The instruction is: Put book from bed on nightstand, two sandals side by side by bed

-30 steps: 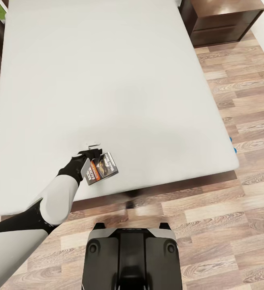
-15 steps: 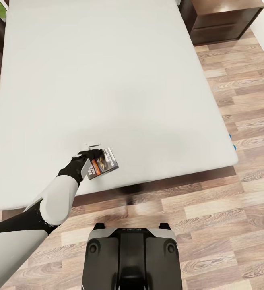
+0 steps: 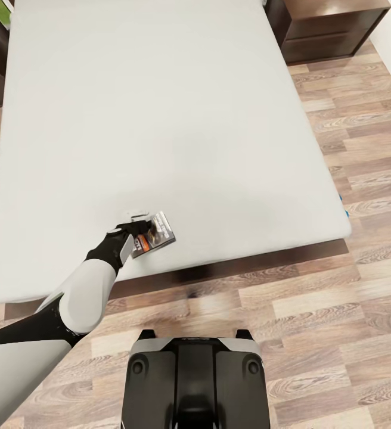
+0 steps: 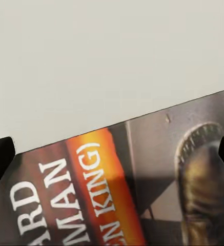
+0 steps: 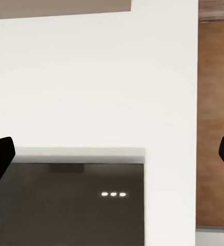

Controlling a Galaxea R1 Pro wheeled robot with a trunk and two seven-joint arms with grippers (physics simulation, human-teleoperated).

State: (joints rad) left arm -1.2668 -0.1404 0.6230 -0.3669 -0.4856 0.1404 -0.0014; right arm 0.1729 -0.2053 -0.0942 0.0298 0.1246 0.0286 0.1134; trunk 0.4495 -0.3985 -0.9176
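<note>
The left claw (image 3: 140,227) is set wide open over the book (image 3: 154,235), the cover running on past its right fingertip. The book lies on the bed (image 3: 160,119) near its foot edge; a nightstand (image 3: 332,27) stands well apart. The right claw is spread open too.

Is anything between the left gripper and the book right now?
Nothing visible. The left gripper is right at the book near the bed's foot edge, and the left wrist view shows the cover close up between the fingertips.
</note>
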